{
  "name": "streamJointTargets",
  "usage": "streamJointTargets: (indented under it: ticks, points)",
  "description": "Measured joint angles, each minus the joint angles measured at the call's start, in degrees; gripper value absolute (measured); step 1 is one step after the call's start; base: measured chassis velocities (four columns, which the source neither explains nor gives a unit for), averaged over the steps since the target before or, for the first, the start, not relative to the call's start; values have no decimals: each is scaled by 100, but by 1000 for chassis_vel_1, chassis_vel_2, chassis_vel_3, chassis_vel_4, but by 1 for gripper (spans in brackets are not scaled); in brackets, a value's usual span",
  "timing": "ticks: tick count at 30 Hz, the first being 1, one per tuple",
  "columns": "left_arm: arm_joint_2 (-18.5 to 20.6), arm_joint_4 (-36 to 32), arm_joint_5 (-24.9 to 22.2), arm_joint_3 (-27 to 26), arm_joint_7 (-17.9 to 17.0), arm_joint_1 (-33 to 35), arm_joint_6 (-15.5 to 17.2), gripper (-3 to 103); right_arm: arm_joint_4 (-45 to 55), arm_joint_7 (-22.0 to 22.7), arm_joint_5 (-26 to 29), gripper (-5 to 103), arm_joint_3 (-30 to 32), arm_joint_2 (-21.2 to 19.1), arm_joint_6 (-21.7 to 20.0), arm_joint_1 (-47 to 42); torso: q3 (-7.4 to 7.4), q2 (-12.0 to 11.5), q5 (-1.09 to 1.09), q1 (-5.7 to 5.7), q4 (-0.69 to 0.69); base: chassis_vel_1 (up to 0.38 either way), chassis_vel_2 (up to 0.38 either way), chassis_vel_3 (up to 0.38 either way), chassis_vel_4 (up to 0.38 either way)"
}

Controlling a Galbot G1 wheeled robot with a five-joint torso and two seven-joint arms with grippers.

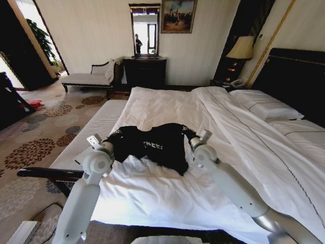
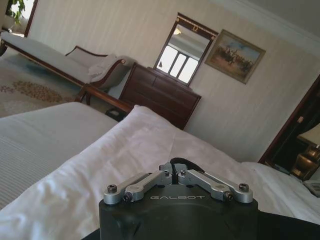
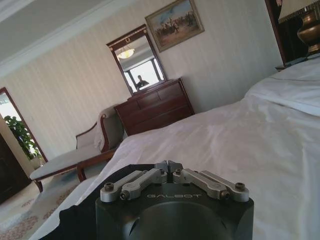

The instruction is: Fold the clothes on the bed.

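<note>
- Both arms fill the foreground of the head view: the left gripper (image 1: 97, 141) sits at the T-shirt's left sleeve edge and the right gripper (image 1: 202, 137) at its right sleeve edge. The black T-shirt (image 1: 152, 145) hangs between the grippers over the white duvet (image 1: 167, 109) near the foot of the bed (image 1: 284, 152), lettering partly visible. From here I cannot tell how the fingers stand.
- Left wrist view: the left gripper (image 2: 177, 175) has its linkage drawn in, so the fingers look closed together, and a small loop of black cloth (image 2: 181, 163) pokes up between them; it seems pinched on the shirt, though the tips are hidden.
- Right wrist view: the right gripper (image 3: 169, 167) shows the same drawn-in linkage, fingers narrow, with the dark T-shirt (image 3: 80, 217) just beside its body. Cloth seems to be caught.
- Handling judgement: thin cotton is light, limp and not fragile. It will sag and bunch, and drag on the soft duvet. Best hold is a pinch at seams: shoulders, sleeve hems or bottom corners.
</note>
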Motion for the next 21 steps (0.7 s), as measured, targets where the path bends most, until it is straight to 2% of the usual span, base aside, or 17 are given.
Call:
streamJointTargets:
  ticks: [6, 10, 17, 21]
  points:
    - [253, -211, -78, -149, 79, 74, -133, 0, 318, -321, -138, 0, 326, -173, 207, -381, 0, 0, 1, 0, 0, 0, 0, 0, 0]
    - [276, -251, -34, -164, 86, 200, -138, 0, 388, -343, -227, 0, 372, -192, 211, -663, 0, 0, -1, 0, 1, 0, 0, 0, 0]
    - [-1, -130, 298, -14, 124, 552, -139, 0, -9, -157, -756, 0, -52, 115, 172, -1350, 1, 0, 0, 0, 1, 0, 0, 0, 0]
    - [-145, -38, 326, 35, 87, 590, -138, 0, -186, -126, -938, 0, -216, 266, 171, -1482, 1, 0, 0, 0, 0, 0, 0, 0, 0]
